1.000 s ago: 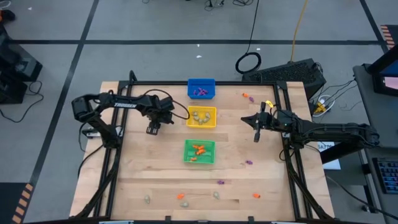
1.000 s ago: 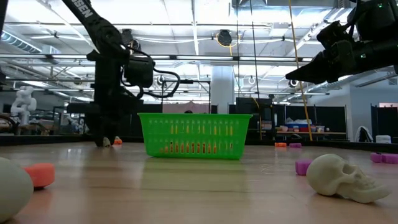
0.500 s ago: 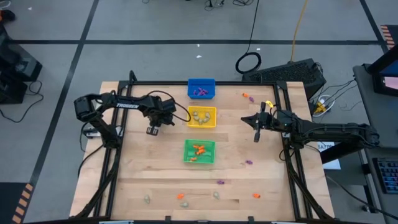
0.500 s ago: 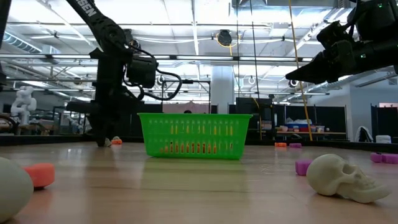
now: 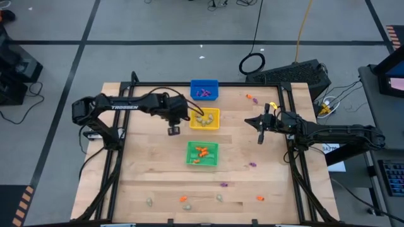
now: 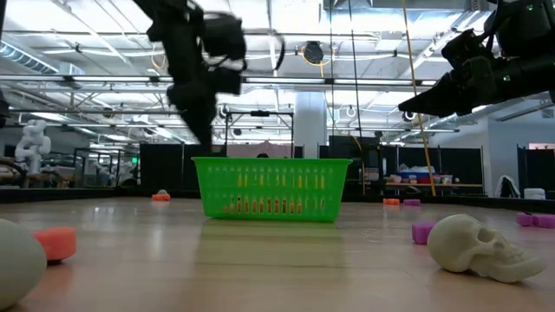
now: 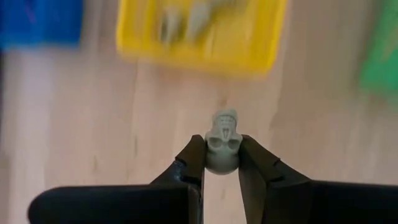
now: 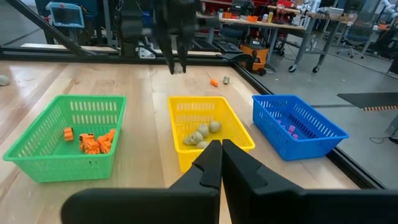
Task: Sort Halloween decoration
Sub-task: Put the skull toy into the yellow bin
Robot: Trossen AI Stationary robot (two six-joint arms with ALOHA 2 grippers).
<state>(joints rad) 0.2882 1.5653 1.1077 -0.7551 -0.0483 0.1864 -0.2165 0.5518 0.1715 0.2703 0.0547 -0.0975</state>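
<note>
Left arm has swung over to the yellow bin (image 5: 206, 118).
Left gripper (image 7: 221, 163) pinches a little pale skull (image 7: 222, 140) beside it, ready to drop; right gripper (image 8: 217, 157) waits, clenched.

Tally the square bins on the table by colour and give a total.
Blue bin: 1
Yellow bin: 1
Green bin: 1
Total: 3
</note>
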